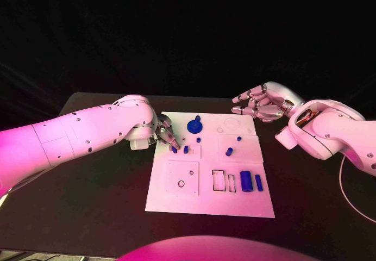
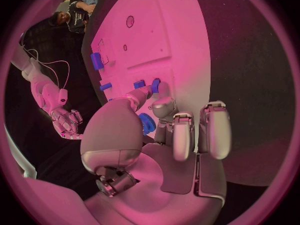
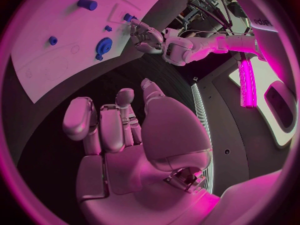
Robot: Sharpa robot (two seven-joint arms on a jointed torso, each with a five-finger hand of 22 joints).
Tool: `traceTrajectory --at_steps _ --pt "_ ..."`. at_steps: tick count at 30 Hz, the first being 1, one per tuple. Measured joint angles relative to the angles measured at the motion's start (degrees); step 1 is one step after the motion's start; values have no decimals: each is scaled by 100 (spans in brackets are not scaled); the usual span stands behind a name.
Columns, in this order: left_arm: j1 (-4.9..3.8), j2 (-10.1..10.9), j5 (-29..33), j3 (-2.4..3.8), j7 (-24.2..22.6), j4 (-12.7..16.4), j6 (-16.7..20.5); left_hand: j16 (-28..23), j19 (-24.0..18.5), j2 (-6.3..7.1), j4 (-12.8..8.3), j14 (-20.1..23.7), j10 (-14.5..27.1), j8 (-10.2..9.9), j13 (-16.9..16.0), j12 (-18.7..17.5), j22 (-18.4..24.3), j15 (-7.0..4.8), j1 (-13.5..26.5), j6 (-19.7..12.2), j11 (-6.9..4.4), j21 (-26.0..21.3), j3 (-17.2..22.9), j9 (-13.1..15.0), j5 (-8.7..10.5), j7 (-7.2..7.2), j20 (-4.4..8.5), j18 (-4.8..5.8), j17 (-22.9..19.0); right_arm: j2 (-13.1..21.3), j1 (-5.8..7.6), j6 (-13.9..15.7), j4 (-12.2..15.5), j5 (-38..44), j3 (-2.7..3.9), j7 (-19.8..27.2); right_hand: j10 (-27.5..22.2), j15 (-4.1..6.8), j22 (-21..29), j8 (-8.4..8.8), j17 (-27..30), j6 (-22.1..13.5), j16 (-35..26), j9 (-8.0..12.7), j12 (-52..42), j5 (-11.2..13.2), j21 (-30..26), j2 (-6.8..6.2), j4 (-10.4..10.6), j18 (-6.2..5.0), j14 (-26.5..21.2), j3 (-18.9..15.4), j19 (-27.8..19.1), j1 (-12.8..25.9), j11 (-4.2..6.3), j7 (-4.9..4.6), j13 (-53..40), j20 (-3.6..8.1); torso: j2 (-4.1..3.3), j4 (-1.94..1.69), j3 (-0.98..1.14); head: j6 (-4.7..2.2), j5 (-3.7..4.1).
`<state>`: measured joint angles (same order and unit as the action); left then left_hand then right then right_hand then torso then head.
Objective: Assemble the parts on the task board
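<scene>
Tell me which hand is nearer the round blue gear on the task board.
Left. The left hand reaches over the task board edge beside the gear; the right hand hovers off the board's far corner.

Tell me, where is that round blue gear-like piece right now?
In the head view, the blue gear sits on the white task board near its far edge, just beside the left hand.

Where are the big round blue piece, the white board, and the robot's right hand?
Round blue piece (image 1: 195, 127): head view, its middle.
Task board (image 1: 235, 204): head view, bare near part.
Right hand (image 1: 262, 103): head view, middle of the hand, off the board.
</scene>
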<state>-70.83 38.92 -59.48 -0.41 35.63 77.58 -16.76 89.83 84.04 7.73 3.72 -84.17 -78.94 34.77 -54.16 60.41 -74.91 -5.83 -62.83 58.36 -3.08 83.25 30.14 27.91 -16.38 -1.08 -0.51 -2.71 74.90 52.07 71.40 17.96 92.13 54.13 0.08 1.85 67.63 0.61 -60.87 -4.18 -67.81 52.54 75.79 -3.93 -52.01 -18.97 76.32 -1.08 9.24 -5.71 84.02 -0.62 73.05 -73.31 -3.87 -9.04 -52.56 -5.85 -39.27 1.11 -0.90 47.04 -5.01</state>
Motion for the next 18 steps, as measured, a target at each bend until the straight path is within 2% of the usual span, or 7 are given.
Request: traceTrajectory --at_steps 8,10,18 --pt "8 -19 -34 -7 24 6 7 0 0 -23 45 21 -21 0 -47 38 0 -20 24 32 -21 63 -65 -11 0 29 0 0 3 -7 0 0 -4 -10 -1 2 0 0 0 0 0 0 0 0 0 0 0 0 0 0 0 0 0 0 0 0 0 0 -1 -1 -3 7 3" --pt "8 -13 -47 -7 31 21 9 0 0 -23 30 21 -21 -1 -57 38 0 -20 24 33 -21 63 -82 -12 0 29 0 81 5 -7 0 -1 -4 -11 -1 3 0 0 0 0 0 0 0 0 0 0 0 0 0 0 0 0 0 0 0 0 0 0 -1 0 -3 9 3" --pt "14 29 -73 -9 38 93 19 0 0 -17 34 21 -41 -9 -57 38 0 -20 31 54 -41 63 -86 -13 2 48 0 91 4 -7 -1 -1 -6 -15 -2 5 0 0 -1 0 0 0 0 0 0 0 0 0 0 0 0 0 0 0 0 0 -1 0 -1 -1 -3 14 12"
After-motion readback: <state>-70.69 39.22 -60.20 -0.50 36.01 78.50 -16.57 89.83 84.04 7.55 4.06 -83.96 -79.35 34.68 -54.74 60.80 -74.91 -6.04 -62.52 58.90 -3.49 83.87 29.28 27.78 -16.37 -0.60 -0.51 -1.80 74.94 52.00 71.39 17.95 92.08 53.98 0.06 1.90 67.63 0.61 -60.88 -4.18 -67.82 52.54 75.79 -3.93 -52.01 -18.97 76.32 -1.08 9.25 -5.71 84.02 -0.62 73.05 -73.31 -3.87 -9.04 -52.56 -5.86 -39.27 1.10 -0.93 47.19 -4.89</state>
